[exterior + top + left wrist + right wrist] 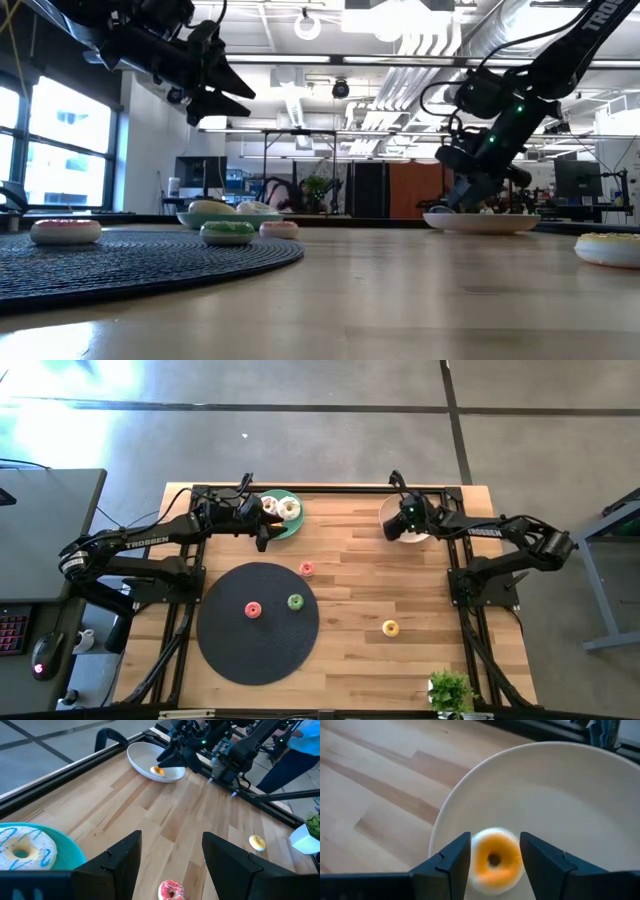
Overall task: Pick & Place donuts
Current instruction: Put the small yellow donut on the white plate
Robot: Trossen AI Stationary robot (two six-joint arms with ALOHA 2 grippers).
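Note:
My right gripper [495, 852] is open, low over the beige plate [392, 530] at the table's far right. A yellow-orange donut [493, 859] shows blurred between its fingers, in the plate. From the left wrist view that donut [157, 770] lies in the plate just under the fingertips. My left gripper [170, 850] is open and raised above the table beside the green plate [290, 525], which holds white frosted donuts [288, 508]. A pink donut [171, 890] lies on the wood below it. A red donut [253, 610] and a green donut [295, 601] rest on the black mat [258, 645]; a yellow one [390, 627] lies on bare wood.
A small potted plant [450, 690] stands at the near right edge. Black frame rails [330, 488] run along the far edge. Bare wood lies between the two plates and right of the mat. A person's blue sleeve [295, 750] shows beyond the table.

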